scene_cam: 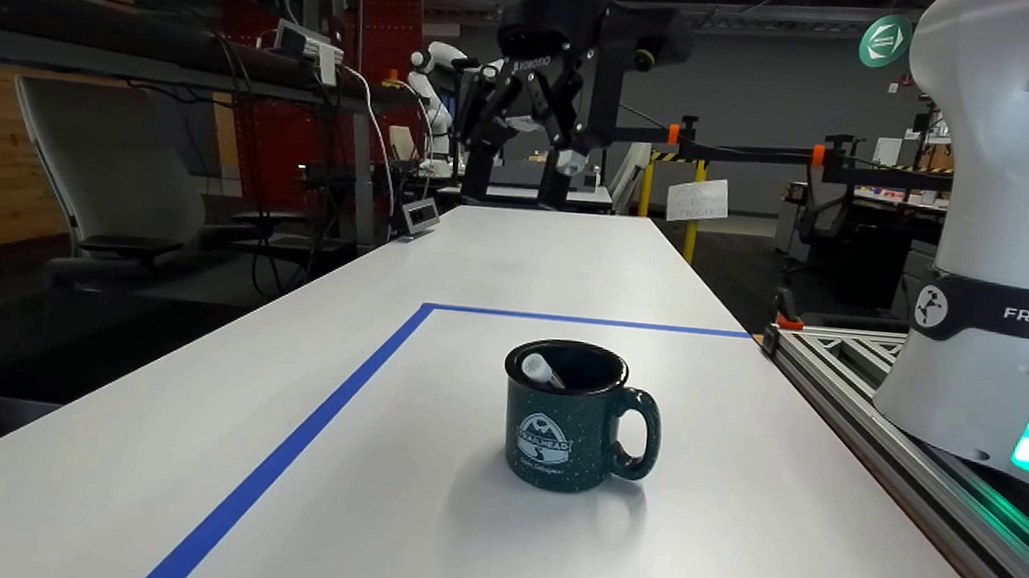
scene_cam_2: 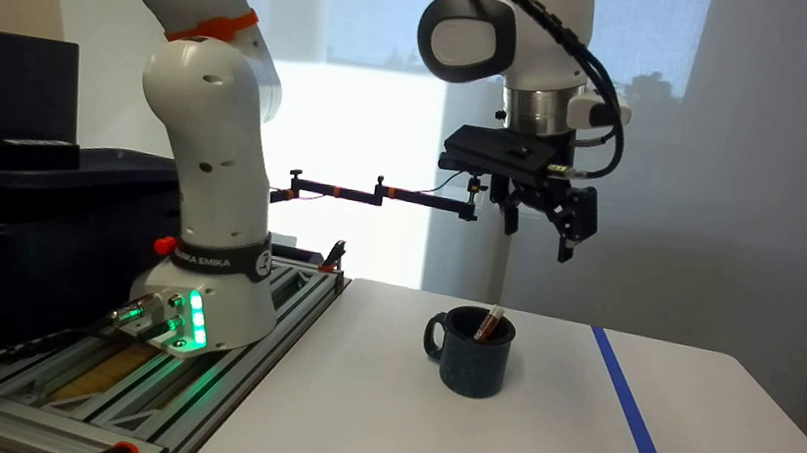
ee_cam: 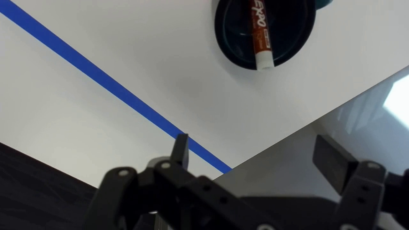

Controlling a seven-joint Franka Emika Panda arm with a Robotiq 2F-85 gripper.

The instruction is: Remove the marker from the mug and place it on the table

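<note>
Well apart from the marker [ee_cam: 261, 32] in the mug [scene_cam_2: 474, 369], the gripper [ee_cam: 252, 142] hangs with 2 fingers [ee_cam: 334, 163] spread wide.

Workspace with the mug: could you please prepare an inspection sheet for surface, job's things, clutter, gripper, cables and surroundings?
Surface: white tabletop, marked with blue tape.
Job's things: brown Expo marker leans inside the dark green Trailhead mug, white end up; mug upright.
Clutter: small grey device by the tabletop's edge; cannot tell whether it rests on it.
Gripper: Robotiq gripper open, holding nothing, raised above the mug's height.
Cables: black cables run along the Franka arm.
Surroundings: office chair; another white robot arm in the background.
</note>
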